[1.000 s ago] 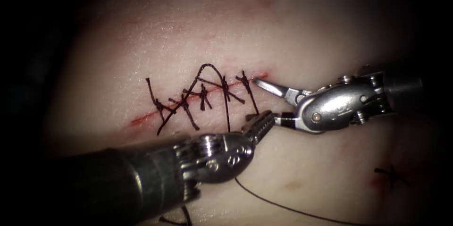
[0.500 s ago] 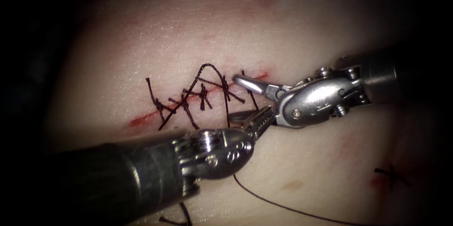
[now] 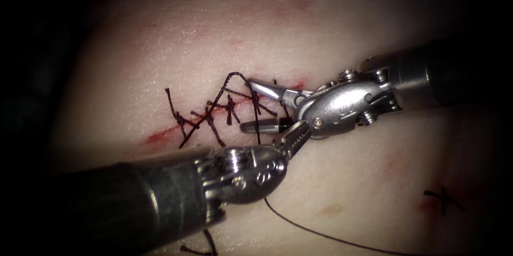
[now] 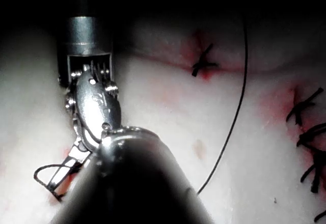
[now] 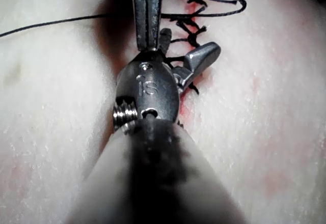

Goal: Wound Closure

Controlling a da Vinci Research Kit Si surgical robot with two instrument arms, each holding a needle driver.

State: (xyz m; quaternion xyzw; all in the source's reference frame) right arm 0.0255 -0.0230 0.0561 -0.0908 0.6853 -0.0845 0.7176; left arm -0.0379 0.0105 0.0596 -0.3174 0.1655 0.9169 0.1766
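Left claw [image 3: 293, 137]: clamped on thread [image 3: 256, 122], centre frame. Right claw [image 3: 247, 103]: spread wide, empty, advanced leftward astride thread over cut [image 3: 163, 136]. Likely trimming; needs strand seated between jaws.

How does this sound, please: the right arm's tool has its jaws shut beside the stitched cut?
Not quite: the right arm's tool has its jaws open, holding nothing, beside the stitched cut, as the endoscope view shows. The left arm's tool grips the thread.
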